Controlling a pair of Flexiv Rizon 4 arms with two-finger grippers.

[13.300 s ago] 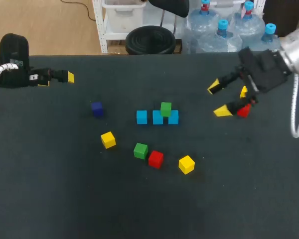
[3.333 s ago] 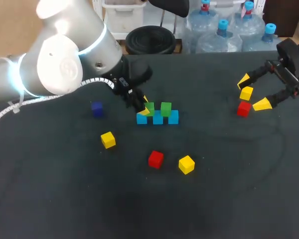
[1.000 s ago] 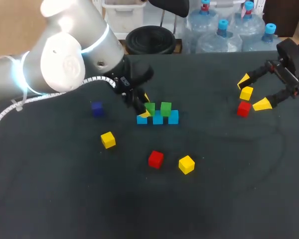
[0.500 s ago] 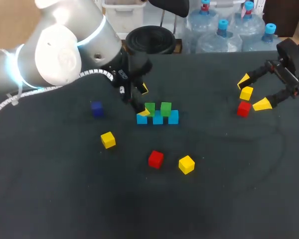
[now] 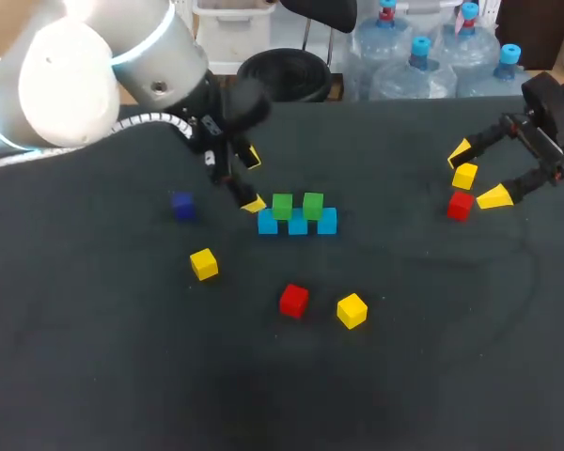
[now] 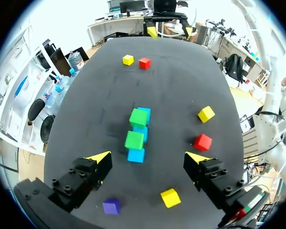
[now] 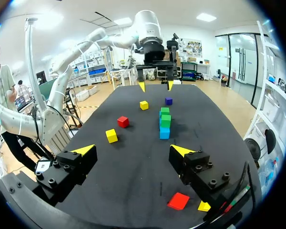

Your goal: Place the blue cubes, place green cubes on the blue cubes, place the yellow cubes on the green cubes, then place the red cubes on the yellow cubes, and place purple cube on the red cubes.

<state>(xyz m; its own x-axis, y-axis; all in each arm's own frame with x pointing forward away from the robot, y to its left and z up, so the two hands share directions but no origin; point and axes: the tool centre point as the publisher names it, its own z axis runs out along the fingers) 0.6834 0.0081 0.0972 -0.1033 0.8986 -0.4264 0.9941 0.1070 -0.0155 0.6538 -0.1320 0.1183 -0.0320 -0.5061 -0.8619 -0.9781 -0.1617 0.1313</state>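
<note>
The left gripper (image 5: 253, 179) is backing off leftward from the green cubes (image 5: 283, 206), spread wide and empty. Those are resting on the blue cubes (image 5: 298, 225), a row running left-right at mid-table. The right gripper (image 5: 477, 174) is hanging spread at far right.
</note>
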